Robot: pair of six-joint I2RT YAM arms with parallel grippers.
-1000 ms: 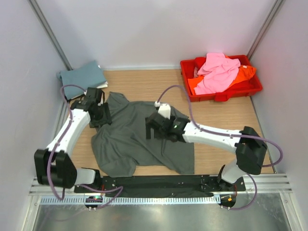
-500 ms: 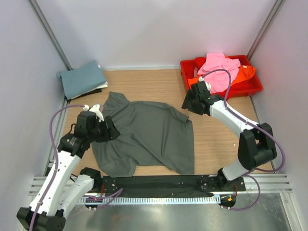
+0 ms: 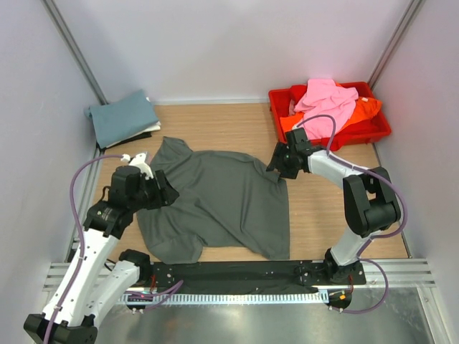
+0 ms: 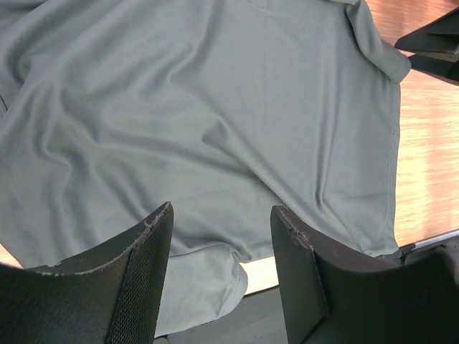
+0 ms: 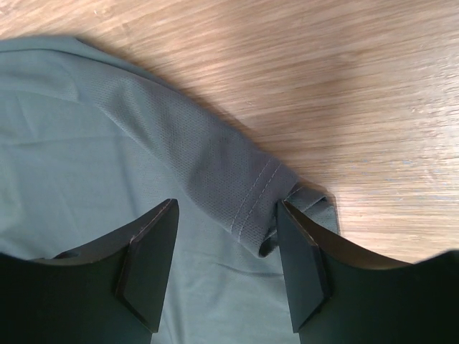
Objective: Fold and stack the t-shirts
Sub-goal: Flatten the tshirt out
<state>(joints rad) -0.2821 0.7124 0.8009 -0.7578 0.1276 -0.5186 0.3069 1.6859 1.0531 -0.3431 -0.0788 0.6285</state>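
A dark grey t-shirt [image 3: 215,204] lies spread and wrinkled on the wooden table. My left gripper [image 3: 163,195] hovers open over its left edge; the left wrist view shows the shirt body [image 4: 215,107] and a sleeve [image 4: 208,279] between the open jaws. My right gripper [image 3: 278,163] is open just above the shirt's right sleeve [image 5: 237,193], whose hem is folded under. A folded dusty teal shirt [image 3: 123,118] lies at the back left on something white. Pink [image 3: 324,107] and orange [image 3: 366,109] shirts are heaped in the tray.
A red plastic tray [image 3: 373,132] stands at the back right. Grey walls close in the sides and back. A metal rail [image 3: 237,276] runs along the near edge. Bare wood [image 3: 337,215] shows right of the shirt.
The right arm swung from mid-shirt to the right sleeve. The left arm rose and turned, still over the shirt's left edge. The shirt has not moved.
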